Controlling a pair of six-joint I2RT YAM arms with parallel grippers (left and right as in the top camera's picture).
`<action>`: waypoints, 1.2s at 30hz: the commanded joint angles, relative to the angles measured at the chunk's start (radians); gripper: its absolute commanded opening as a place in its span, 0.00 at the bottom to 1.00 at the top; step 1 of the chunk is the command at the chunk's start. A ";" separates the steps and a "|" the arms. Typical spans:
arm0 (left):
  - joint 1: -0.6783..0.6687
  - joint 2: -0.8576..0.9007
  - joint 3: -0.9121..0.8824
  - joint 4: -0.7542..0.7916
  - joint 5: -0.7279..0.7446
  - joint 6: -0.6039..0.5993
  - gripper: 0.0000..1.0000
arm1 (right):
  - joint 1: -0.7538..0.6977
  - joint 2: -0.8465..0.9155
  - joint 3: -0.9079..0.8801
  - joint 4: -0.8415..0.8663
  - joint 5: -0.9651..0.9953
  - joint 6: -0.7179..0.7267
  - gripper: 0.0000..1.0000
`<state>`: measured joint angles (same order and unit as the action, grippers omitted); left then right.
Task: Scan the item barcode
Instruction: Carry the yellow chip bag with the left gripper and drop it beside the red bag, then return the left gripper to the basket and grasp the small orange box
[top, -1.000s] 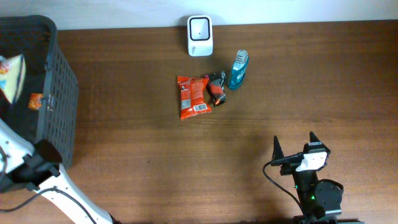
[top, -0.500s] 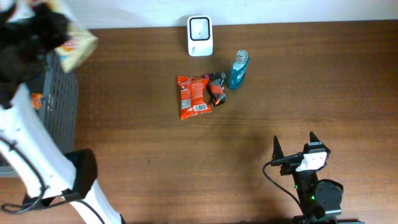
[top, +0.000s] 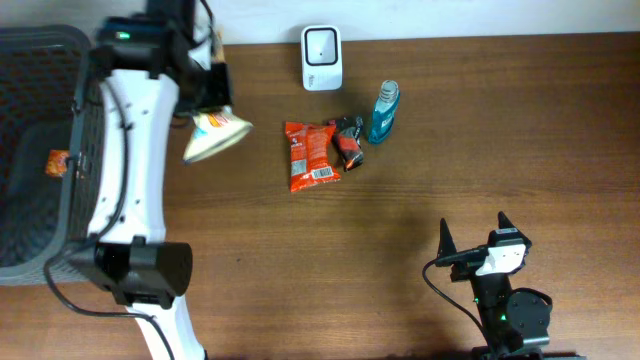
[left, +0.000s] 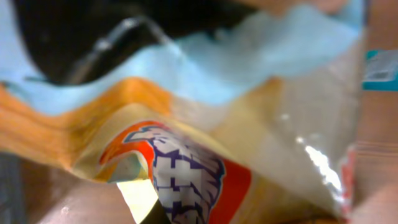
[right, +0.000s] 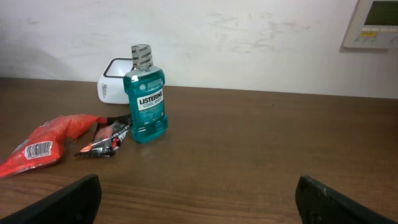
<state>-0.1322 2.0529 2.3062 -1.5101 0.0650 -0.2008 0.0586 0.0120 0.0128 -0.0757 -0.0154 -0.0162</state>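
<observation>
While the left claw (top: 208, 105) pinches a yellow snack bag (top: 216, 138), jaws nearly closed, above the worktop (top: 300, 260) between the dark basket (top: 100, 150) and the white scanner (top: 321, 57), the right claw (top: 472, 240) gapes wide, empty, well apart.

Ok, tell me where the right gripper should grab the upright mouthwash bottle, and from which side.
Grip the mouthwash bottle around its labelled body, coming in level from where the right gripper sits. It stands upright with that side clear, while the dark packet crowds its left base; the small cap probably offers a poorer hold.
</observation>
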 joint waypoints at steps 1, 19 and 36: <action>-0.055 -0.006 -0.217 0.140 0.004 0.016 0.03 | -0.007 -0.006 -0.007 -0.004 0.005 -0.002 0.98; -0.135 -0.006 -0.476 0.424 -0.080 0.016 0.71 | -0.007 -0.006 -0.007 -0.004 0.005 -0.003 0.98; -0.039 -0.212 -0.119 0.391 -0.347 0.015 0.82 | -0.007 -0.006 -0.007 -0.004 0.005 -0.003 0.98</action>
<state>-0.2245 1.9308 2.1277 -1.1194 -0.1005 -0.1902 0.0586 0.0120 0.0128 -0.0757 -0.0154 -0.0154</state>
